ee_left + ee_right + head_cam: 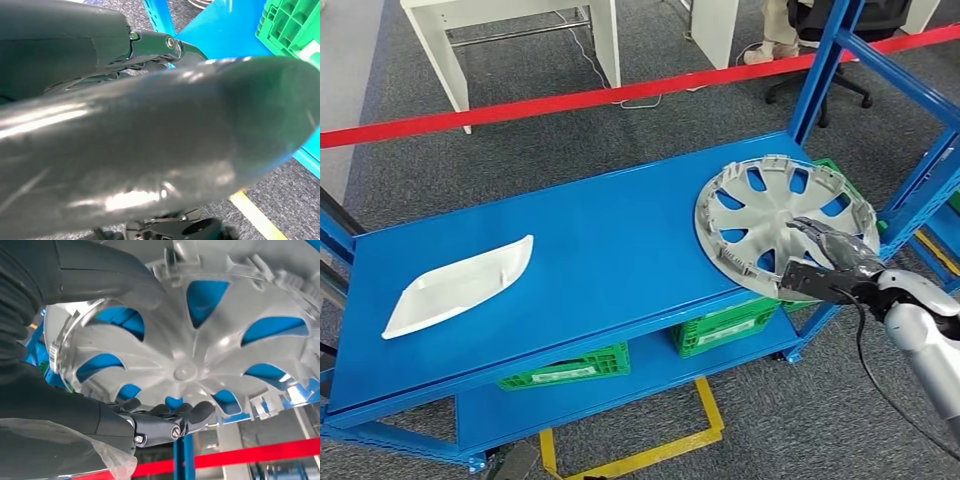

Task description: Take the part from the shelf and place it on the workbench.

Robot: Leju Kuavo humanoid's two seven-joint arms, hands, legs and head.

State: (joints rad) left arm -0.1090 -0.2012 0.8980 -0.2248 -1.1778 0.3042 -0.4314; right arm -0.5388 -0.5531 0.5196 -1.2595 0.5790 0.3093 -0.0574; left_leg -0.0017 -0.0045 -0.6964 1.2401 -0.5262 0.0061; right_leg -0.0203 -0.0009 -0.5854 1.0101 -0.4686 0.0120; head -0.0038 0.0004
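- One hubcap (pixel 782 222) is lying at the right end of the blue shelf (pixel 599 250), its rim hanging a little over the front edge there, spokes up and blue showing through the gaps.
- The right hand (pixel 827 252) is open over it at the near rim: in the right wrist view the thick thumb (pixel 109 280) and the darker fingers (pixel 177 416) are both on the upper side of the hubcap, so the rim is not sitting between them.
- The hubcap is round, so no long axis matters; what counts is that it is spreading away from the hand toward the middle of the shelf.
- The left hand (pixel 158 150) is hanging low by the shelf's foot, well apart from the hubcap; I cannot tell how far open it is.
- A white curved tray (pixel 460 287) is resting near the left end of the shelf, well apart from the hubcap.
- Judging from this, the right arm is the nearer one, and the lift probably calls for keeping the disc level as it clears the edge.
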